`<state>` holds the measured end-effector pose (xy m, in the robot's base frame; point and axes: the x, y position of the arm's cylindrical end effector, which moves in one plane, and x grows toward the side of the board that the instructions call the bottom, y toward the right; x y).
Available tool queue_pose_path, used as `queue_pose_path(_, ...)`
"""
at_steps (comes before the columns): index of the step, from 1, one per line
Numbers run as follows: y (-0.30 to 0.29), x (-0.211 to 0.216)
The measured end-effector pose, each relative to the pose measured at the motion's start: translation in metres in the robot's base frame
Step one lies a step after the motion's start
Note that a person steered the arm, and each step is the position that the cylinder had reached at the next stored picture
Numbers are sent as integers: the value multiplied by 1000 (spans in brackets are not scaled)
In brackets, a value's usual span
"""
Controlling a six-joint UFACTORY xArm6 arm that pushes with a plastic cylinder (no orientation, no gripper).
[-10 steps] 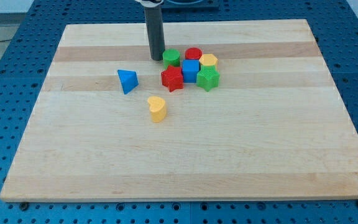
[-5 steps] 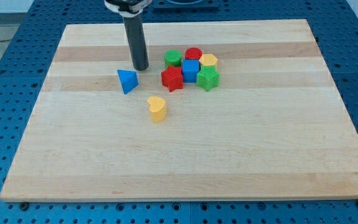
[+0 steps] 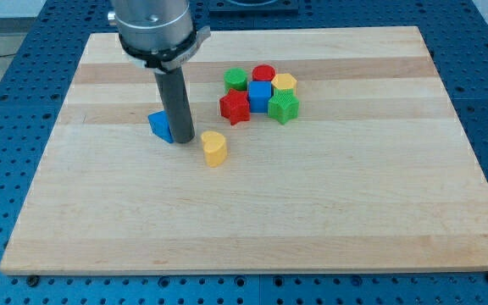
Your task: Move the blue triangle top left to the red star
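The blue triangle lies left of the board's middle, partly hidden behind my rod. My tip rests on the board at the triangle's lower right edge, seemingly touching it. The red star sits to the right of the triangle, at the left of a tight cluster of blocks. The yellow heart lies just to the right of my tip and slightly below it.
The cluster next to the red star holds a green block, a red cylinder, a blue cube, a yellow block and a green star. The wooden board lies on a blue perforated table.
My tip has swept from beside the green block at the cluster's top left, down and to the left, to the blue triangle's lower right. The triangle has shifted down-left a little.
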<state>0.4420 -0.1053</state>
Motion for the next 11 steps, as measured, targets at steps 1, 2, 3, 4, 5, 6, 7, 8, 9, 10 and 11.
queue_pose_path(1,-20,17)
queue_pose_path(2,-40,16)
queue_pose_path(3,-44,9)
queue_pose_path(4,-44,-10)
queue_pose_path(5,-43,-22)
queue_pose_path(6,-28,-30)
queue_pose_path(7,-16,-37)
queue_pose_path(8,-16,-46)
queue_pose_path(9,-16,-53)
queue_pose_path(10,-16,-54)
queue_pose_path(11,-16,-55)
